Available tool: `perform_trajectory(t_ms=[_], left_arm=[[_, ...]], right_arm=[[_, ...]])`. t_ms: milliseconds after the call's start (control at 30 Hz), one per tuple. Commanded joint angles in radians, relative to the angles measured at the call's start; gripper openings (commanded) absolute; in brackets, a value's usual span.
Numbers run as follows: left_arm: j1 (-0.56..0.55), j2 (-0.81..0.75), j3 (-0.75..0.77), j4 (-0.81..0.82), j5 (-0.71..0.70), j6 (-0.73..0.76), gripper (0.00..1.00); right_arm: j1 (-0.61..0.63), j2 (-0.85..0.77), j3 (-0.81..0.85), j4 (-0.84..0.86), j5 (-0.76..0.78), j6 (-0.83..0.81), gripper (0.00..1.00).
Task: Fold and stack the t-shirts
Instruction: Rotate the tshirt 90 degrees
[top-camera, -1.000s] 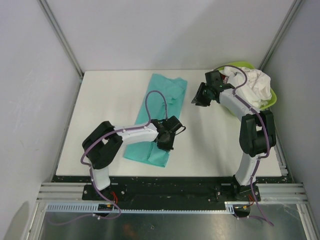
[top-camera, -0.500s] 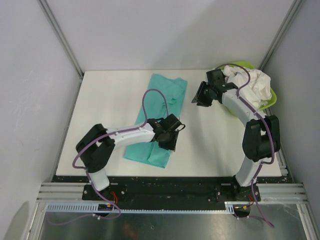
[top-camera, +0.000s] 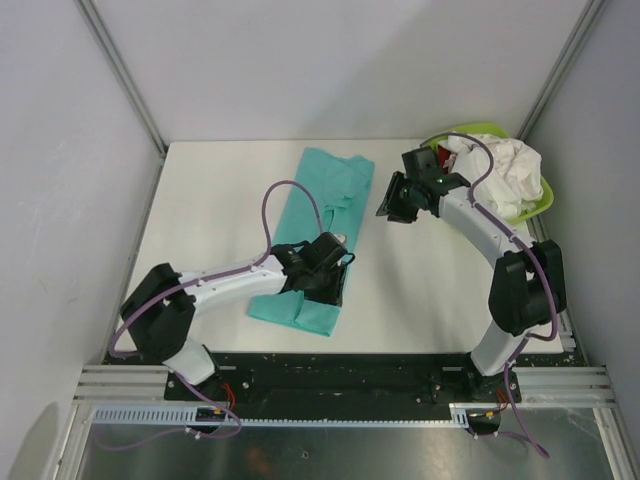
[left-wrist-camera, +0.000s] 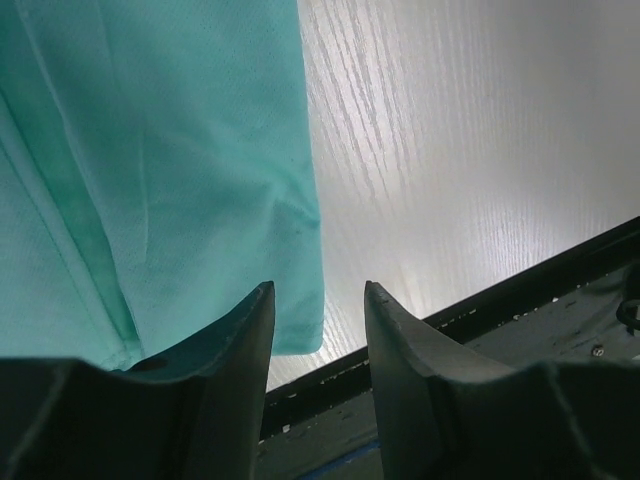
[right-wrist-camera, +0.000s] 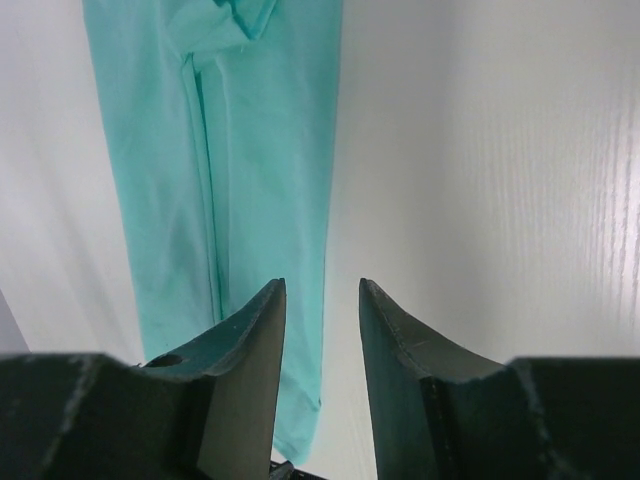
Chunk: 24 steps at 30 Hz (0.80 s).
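Note:
A teal t-shirt (top-camera: 322, 225) lies on the white table (top-camera: 210, 200), folded lengthwise into a long narrow strip running from the back toward the front edge. My left gripper (top-camera: 328, 285) hovers over its near right corner, open, with nothing between the fingers. In the left wrist view the teal t-shirt (left-wrist-camera: 180, 150) fills the upper left, and the left gripper (left-wrist-camera: 318, 290) frames the shirt's corner and bare table. My right gripper (top-camera: 392, 200) stands open just right of the shirt's far end. The right wrist view has the teal t-shirt (right-wrist-camera: 240, 150) left of the right gripper (right-wrist-camera: 321, 285).
A lime-green basin (top-camera: 541, 201) sits at the table's back right corner, heaped with white t-shirts (top-camera: 512, 168) and a bit of red cloth (top-camera: 446, 152). The table's dark front edge (left-wrist-camera: 520, 290) lies just beyond the shirt's near end. Grey walls enclose the table.
My left gripper has opened and let go of the teal shirt, and its arm has lifted a little. The right gripper has drifted slightly toward the table's front edge and opened a little wider.

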Motion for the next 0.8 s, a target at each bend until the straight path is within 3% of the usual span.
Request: perform_trajectory(t_ms=[0, 367, 767], left_arm=[[0.003, -0.082, -0.021, 0.011, 0.005, -0.027, 0.46], [0.082, -0.205, -0.085, -0.004, -0.022, -0.042, 0.46], [0.29, -0.332, -0.23, -0.05, -0.141, -0.081, 0.46]], right_arm=[[0.04, -0.066, -0.03, -0.005, 0.027, 0.02, 0.41], [0.163, -0.152, -0.196, 0.039, 0.063, 0.045, 0.42], [0.389, -0.271, -0.494, 0.188, 0.08, 0.179, 0.43]])
